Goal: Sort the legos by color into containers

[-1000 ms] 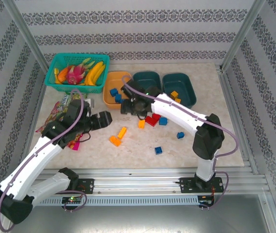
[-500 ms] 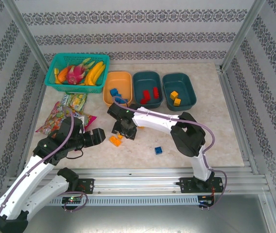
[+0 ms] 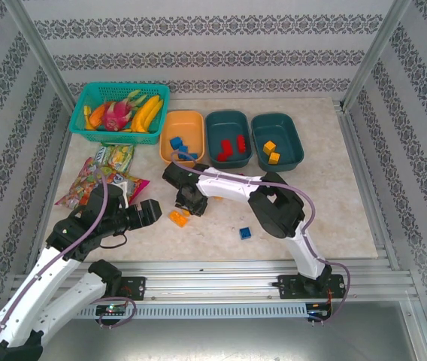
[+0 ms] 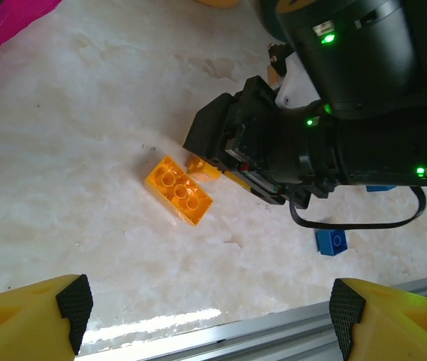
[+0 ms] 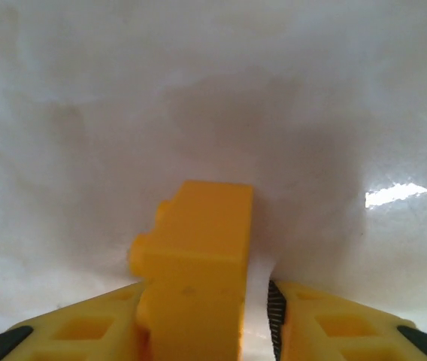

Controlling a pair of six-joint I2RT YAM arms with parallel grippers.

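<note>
**A:** Patterned wallpaper is seen round a pale marbled bench (image 3: 349, 195). What is set along the back?

**B:** Three bins are lined up there. Blue bricks (image 3: 177, 143) are held in the orange bin (image 3: 186, 122), red bricks (image 3: 230, 147) in the middle teal bin (image 3: 225, 122), and yellow-orange bricks (image 3: 271, 153) in the right teal bin (image 3: 285, 126). A mesh basket (image 3: 116, 137) of toy fruit is placed to their left, with snack bags (image 3: 97, 180) in front of it.

**A:** How is the right end effector (image 3: 191, 201) placed?

**B:** It is lowered to the bench, and its fingers (image 5: 86, 331) are set either side of a small yellow brick (image 5: 198, 241). One finger is touched by the brick and a thin gap is left at the other, so the jaws are slightly apart, not clamped.

**A:** And the left end effector (image 4: 213, 323)?

**B:** It is held wide apart with nothing between its tips. A larger orange brick (image 4: 178, 190) is laid flat near it, underside up, just beside the small one. A lone blue brick (image 3: 245, 233) is left nearer the front edge.
</note>
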